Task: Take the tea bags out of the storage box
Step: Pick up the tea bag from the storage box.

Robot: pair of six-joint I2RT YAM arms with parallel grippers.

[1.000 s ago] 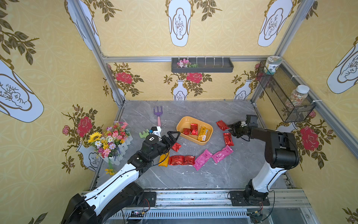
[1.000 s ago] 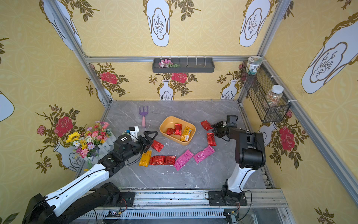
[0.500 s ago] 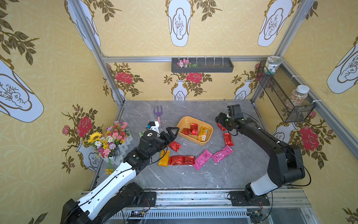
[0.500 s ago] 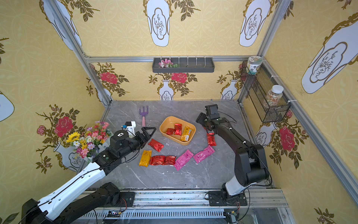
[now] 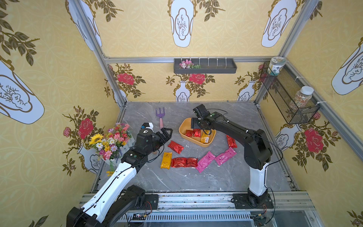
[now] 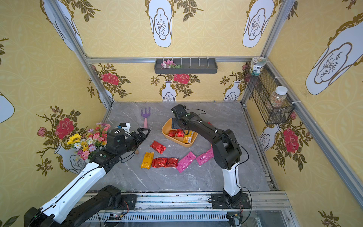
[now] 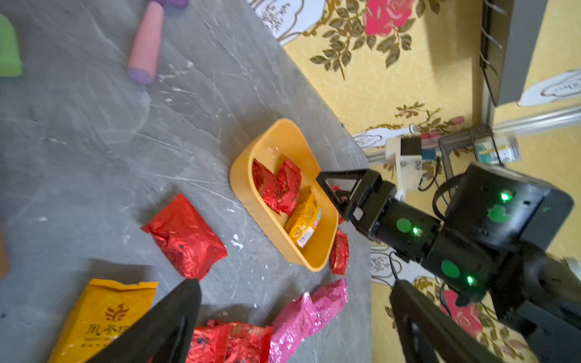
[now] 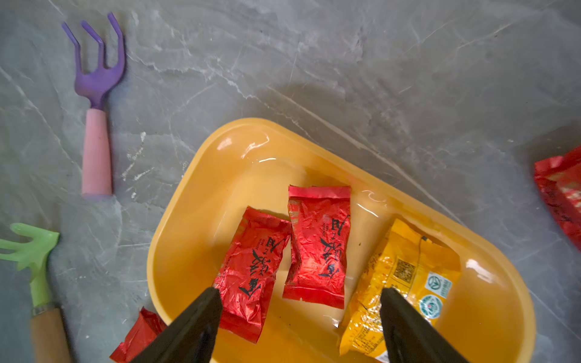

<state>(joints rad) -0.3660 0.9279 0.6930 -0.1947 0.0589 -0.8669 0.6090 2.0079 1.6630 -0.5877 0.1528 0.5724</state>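
Right arm swung in from the table's (image 5: pixel 176 182) right side. Three tea bags (image 8: pixel 254 261) left in the storage box (image 8: pixel 188 204): two red side by side, one orange-yellow sachet (image 8: pixel 405 276). Right gripper (image 8: pixel 300 294) hangs over them, jaws spread, empty, straddling the middle red bag (image 8: pixel 317 245) across its short width, long axis running between the fingers; contact unclear, probably none. Left gripper (image 5: pixel 168 133) spread, empty, farther from the box
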